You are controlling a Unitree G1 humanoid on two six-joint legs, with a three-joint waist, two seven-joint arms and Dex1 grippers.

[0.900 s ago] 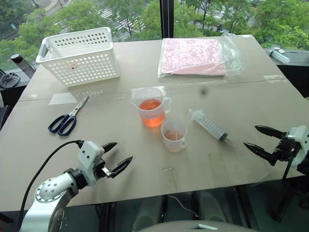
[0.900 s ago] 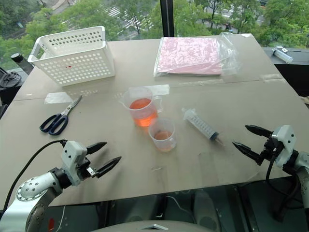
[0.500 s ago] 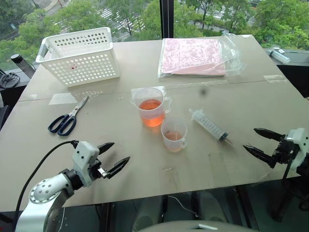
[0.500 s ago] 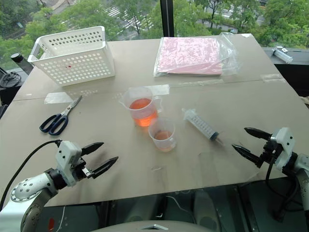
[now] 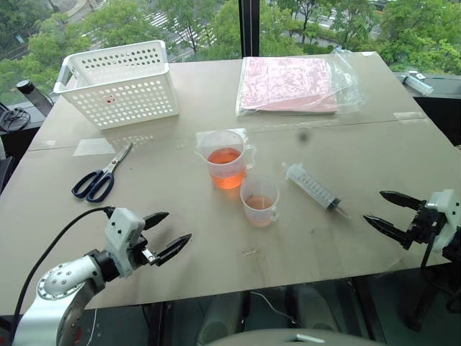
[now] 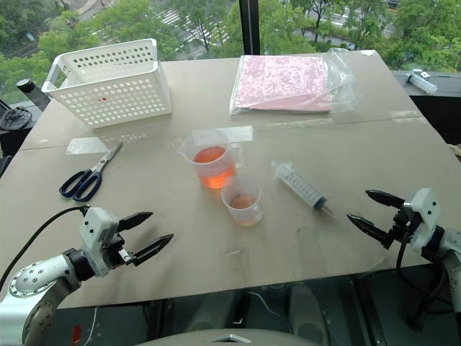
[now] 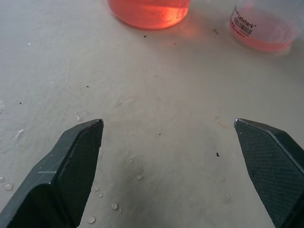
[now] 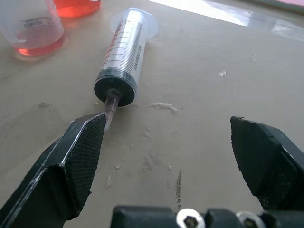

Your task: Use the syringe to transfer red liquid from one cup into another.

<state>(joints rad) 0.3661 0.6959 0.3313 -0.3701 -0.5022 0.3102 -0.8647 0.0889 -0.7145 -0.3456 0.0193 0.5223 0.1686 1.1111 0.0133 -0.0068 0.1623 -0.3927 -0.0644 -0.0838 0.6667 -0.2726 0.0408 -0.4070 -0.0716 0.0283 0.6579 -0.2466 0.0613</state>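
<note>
Both the left claw [image 5: 166, 233] and the right claw [image 5: 389, 211] are held spread wide, gripping nothing. The syringe [image 5: 314, 189] is laid flat on the table [image 5: 374, 155].

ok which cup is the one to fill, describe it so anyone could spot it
Start at the white basket at the table's far left, then come toward the middle, to two clear cups. The smaller cup is nearer the robot: shorter, spoutless, holding only a little red liquid.
</note>
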